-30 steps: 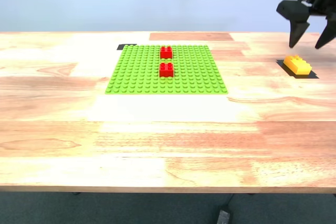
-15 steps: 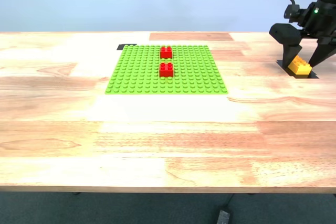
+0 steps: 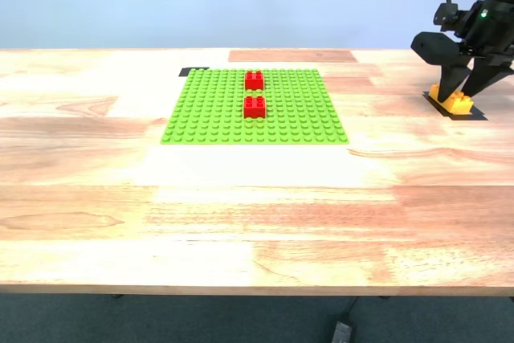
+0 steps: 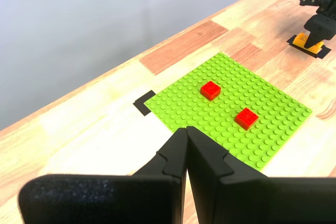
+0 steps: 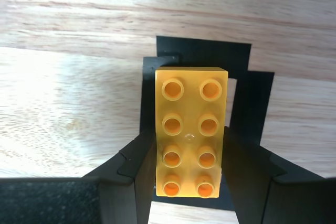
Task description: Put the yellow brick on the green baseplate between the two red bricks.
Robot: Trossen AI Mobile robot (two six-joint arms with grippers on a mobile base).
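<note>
Fingers [image 5: 144, 171] around one yellow brick [image 5: 190, 129]

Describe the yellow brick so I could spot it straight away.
Start at the green baseplate on the wooden table, then look toward the exterior view's right. There my second gripper straddles the yellow brick, on black tape. Unlike the two red bricks, it is oblong and off the plate.

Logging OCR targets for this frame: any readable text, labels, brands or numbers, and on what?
None readable in any view.
yellow brick: studs plain, no lettering legible.
two red bricks: too small to tell.
green baseplate: no markings seen.
Black tape marks under the brick: blank.
My second gripper and my first gripper: claw fingers unlabelled.
</note>
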